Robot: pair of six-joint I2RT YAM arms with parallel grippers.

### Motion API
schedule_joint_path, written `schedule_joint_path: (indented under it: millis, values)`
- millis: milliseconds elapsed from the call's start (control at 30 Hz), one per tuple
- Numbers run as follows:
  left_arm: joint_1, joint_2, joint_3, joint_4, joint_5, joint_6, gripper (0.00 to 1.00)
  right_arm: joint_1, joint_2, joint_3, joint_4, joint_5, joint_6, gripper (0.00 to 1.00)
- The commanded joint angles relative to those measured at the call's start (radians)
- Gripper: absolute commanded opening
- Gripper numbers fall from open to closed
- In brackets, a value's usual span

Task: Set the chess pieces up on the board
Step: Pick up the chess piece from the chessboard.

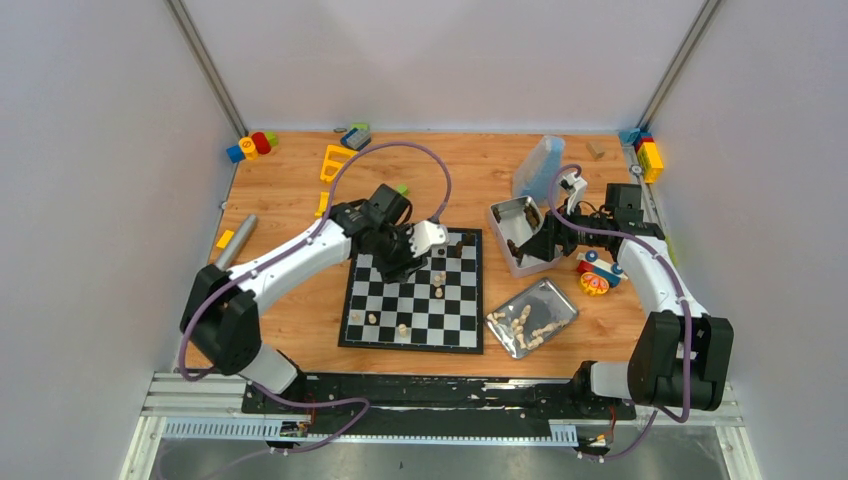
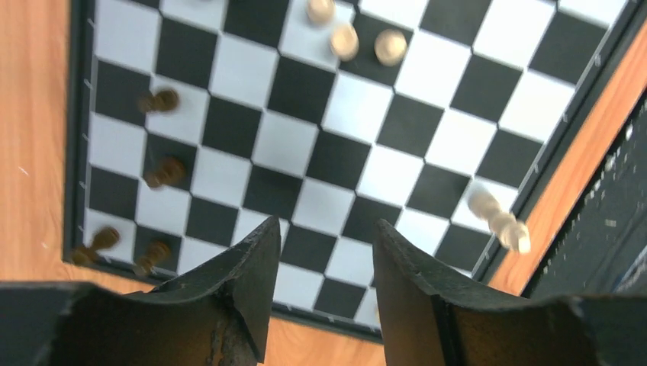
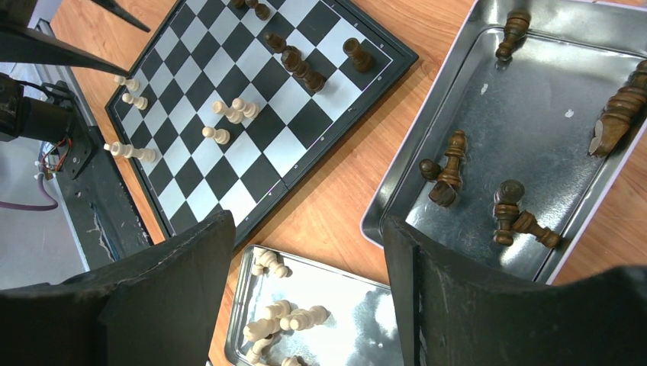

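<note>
Fingers of L arm (image 2: 240, 305) apart, empty, above board (image 2: 358, 107).

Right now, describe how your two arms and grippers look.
Both the left arm and right arm have white links between chunky black joints, each trailed by a looping purple cable. The left gripper and right gripper carry matte black, wedge-shaped fingers tapering to blunt tips.

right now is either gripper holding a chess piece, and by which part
Nothing is held. The left gripper hangs open over the board, the right gripper open above the metal trays; neither grips a piece.
</note>
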State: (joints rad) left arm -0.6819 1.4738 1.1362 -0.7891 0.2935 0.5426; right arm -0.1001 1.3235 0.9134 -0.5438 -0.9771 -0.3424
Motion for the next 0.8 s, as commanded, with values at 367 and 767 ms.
schedule_joint_path:
  millis: [367, 767]
  values:
    - [-0.090, 0.372, 0.331, 0.042, 0.055, -0.209, 0.44, 0.002, -0.015, 0.008, -0.003, -0.018, -0.030, 0.72]
    - [-0.116, 0.418, 0.326, 0.058, 0.028, -0.217, 0.40, 0.002, -0.008, 0.010, -0.007, -0.021, -0.035, 0.72]
